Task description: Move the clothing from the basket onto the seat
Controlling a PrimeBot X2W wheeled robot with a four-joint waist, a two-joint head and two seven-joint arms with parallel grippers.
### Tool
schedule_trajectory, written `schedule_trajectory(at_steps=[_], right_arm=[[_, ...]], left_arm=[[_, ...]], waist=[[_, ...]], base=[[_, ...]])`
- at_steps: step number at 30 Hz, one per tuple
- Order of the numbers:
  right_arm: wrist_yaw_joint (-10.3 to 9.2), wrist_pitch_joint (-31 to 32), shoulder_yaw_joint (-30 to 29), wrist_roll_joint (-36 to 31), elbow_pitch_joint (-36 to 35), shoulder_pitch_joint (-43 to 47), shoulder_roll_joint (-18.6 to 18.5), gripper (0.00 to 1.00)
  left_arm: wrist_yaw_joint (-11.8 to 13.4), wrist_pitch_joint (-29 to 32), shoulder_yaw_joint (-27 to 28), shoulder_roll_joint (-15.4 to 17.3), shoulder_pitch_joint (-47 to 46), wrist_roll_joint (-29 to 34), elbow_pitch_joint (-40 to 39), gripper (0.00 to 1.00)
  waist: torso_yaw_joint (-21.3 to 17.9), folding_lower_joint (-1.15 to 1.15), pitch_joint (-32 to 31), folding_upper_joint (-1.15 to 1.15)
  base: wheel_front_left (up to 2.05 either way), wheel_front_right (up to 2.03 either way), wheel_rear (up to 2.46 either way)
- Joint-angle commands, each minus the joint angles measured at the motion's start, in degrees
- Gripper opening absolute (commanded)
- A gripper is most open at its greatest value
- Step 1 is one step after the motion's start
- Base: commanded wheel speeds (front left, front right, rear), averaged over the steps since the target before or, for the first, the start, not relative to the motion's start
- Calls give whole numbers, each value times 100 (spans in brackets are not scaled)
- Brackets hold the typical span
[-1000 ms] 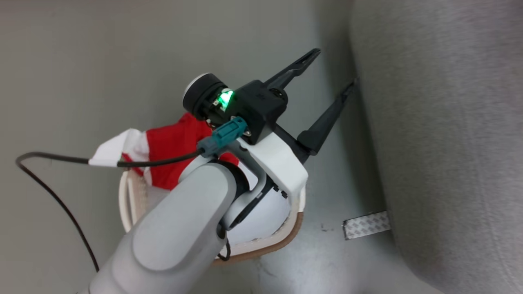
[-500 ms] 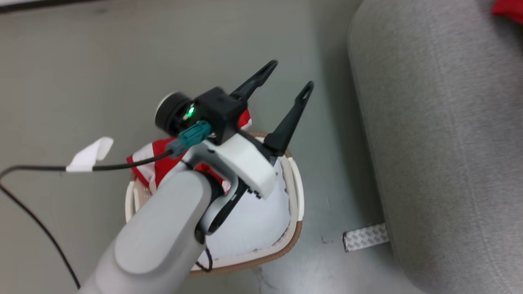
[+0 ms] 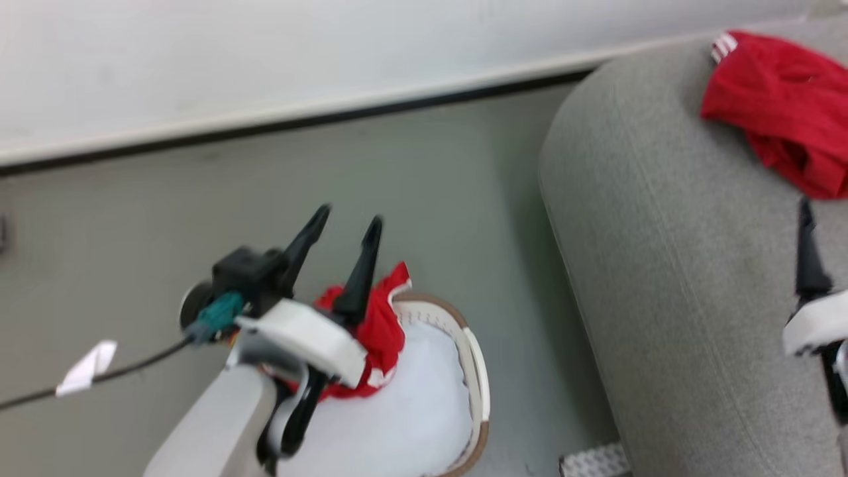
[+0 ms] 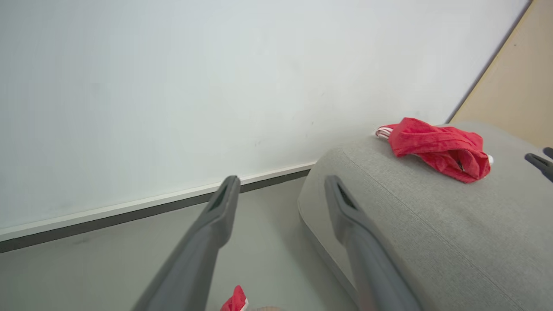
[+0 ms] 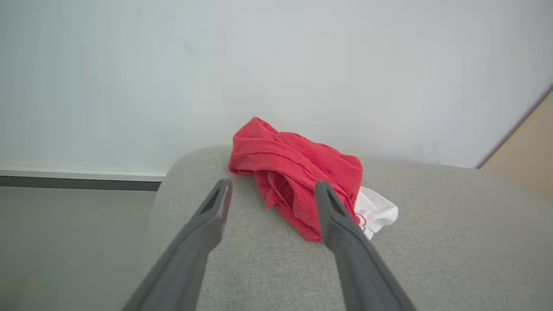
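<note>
Noting step: second fetch | left gripper (image 3: 350,217) empty, fingers spread, over the red garment (image 3: 377,324) in the basket (image 3: 474,358) | right gripper (image 5: 273,185) spread, empty, above the seat (image 3: 662,265) (the other garment (image 3: 782,106) lies there) | next, I judge: draw both grippers back, open and empty.

The left gripper (image 3: 350,214) hides part of the basket (image 3: 478,371) and clothing (image 3: 385,331). The head view's edge crops the right gripper (image 3: 807,225) to 1 finger.

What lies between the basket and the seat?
In the head view, bare floor separates the basket and the seat; a small patterned strip lies on it near the seat's base.
</note>
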Motion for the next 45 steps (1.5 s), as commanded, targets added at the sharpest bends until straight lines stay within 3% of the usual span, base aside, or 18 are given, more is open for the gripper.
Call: schedule_trajectory(at_steps=[1,9,22,34,45], right_arm=[[-15,-15,96,15,-317,347,36,100],[-15,-7,372,-31,-1219,1275,387,100],[-15,-8,580,-212,-1659,2295,860,100],[-15,-8,555,-68,-1748,2970,1026,100],[-15,-8,664,141,-1730,3011,1024,100]], left_arm=[[75,-165,96,60,290,-110,63,100],[294,-700,394,123,1159,-313,376,100],[563,-960,1015,178,2297,-27,409,100],[357,-961,1901,-169,3198,469,140,100],[110,-961,2189,-423,3299,794,151,100]], waist=[[185,1,-475,0],[625,1,-1175,0],[926,1,-1887,0],[787,1,-2164,0],[770,1,-2167,0]], base=[[0,0,0],[0,0,0],[0,0,0],[0,0,0],[0,0,0]])
